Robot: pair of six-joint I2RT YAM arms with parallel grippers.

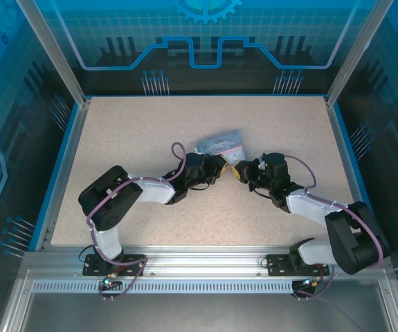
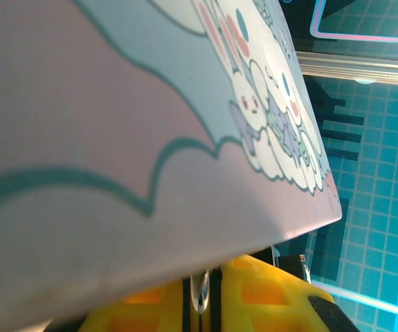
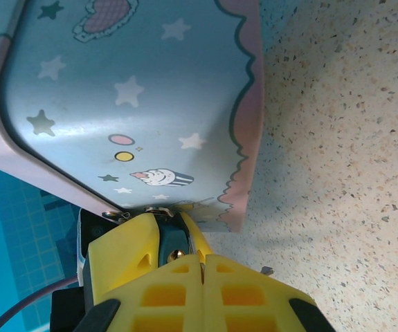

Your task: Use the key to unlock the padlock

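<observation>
Yellow fingers (image 3: 143, 277) of R gripper (image 1: 239, 171) are sitting closest to its wrist cam, pressing together and facing the padlock (image 3: 169, 241), a small dark body w/ a brass dot, at their tips. Speckled table (image 3: 344, 138) is spreading off toward 3 o'clock. Pale-blue tin (image 3: 136, 90) is lying at 12 o'clock of those tips, its lower edge touching the padlock. It's showing a pink scalloped border, stars, a heart and a cupcake print, plus cartoon animals on the face seen from the L wrist cam. From above, the tin is sitting at 12 o'clock of both grippers, w/ L gripper (image 1: 221, 168) facing the R one from 9 o'clock, tips close together. L fingers are almost closed, pinching the padlock (image 2: 201, 290), its shiny shackle showing, just under the tin's edge.
</observation>
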